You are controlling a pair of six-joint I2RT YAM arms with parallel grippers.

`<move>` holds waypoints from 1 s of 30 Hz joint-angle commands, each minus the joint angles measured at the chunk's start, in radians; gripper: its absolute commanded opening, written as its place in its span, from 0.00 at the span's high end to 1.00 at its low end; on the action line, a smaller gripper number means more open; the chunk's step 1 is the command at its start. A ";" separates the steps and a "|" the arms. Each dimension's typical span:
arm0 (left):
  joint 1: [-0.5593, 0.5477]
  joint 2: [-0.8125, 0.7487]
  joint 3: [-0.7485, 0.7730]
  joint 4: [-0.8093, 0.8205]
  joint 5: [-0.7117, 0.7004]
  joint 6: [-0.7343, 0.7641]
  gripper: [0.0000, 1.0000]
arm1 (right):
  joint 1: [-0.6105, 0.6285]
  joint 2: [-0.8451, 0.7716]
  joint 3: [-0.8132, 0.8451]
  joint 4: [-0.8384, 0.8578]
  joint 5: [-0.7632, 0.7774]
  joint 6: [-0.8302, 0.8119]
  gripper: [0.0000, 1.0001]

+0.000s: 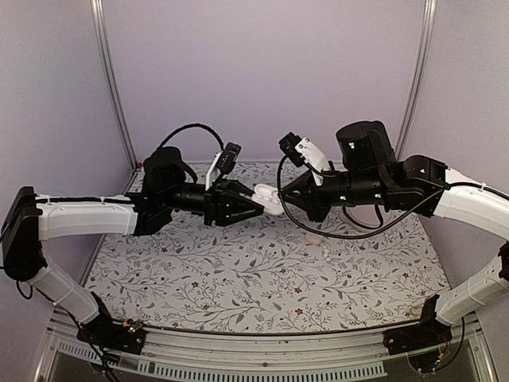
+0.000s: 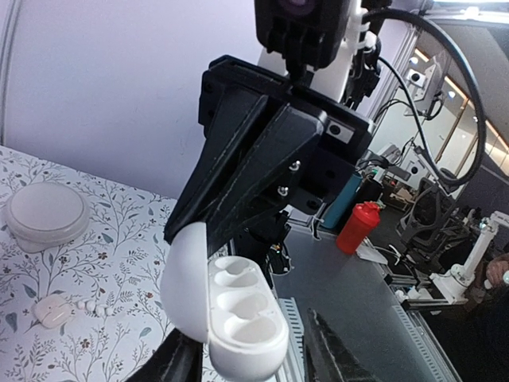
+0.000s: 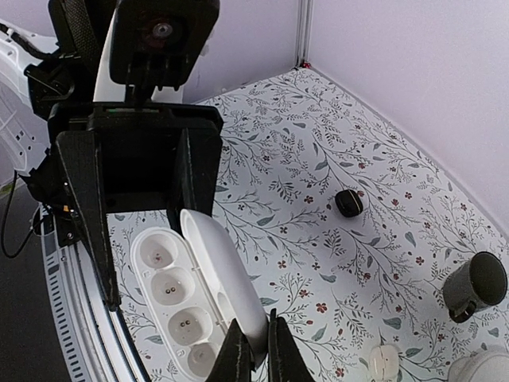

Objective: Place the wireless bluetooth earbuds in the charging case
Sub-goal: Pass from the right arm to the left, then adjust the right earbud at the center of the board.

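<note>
Nearest you, the arms rise from the front edge of the bench (image 1: 238, 294) and meet in the air above its middle, with the charging case (image 3: 179, 306) between them, well clear of the patterned cloth.

Your right end effector (image 3: 254, 354) is pinched tight on the rim of the lid (image 3: 227, 278), which stands swung open. Your left end effector (image 2: 254, 358) has its jaws partway apart on either side of the case body. The left wrist view shows a gap at one finger, so I judge it is not yet clamped, though I cannot tell whether the other finger touches.

The recesses in the case show bare contacts and nothing seated, so no earbud is in. Opening the lid looks done. Both insertions are left.

Farther off, down on the bench, lies a small white piece (image 3: 384, 362) that may be an earbud. It is too small to be sure, and I cannot pick out a second one. Beyond it sit a dark cup (image 3: 475, 282) and a black knob (image 3: 347, 203), apart from each other, and the left wrist view shows a round white dish (image 2: 48, 213).

With both end effectors occupied at the case, you will need one freed before anything can be fetched.
</note>
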 commanded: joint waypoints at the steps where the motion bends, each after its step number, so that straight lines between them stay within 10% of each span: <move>1: 0.008 0.014 0.015 -0.006 0.021 0.005 0.63 | 0.010 0.004 0.036 -0.007 0.018 -0.002 0.97; 9: 0.007 0.010 0.002 0.013 0.029 0.021 1.00 | 0.010 0.007 0.037 -0.011 0.000 0.010 0.97; 17: -0.025 -0.062 -0.072 0.050 -0.046 0.162 1.00 | -0.012 -0.015 0.002 0.040 -0.036 0.097 0.51; 30: -0.045 -0.084 -0.195 0.157 -0.185 0.219 1.00 | -0.091 -0.028 -0.084 0.137 -0.191 0.254 0.37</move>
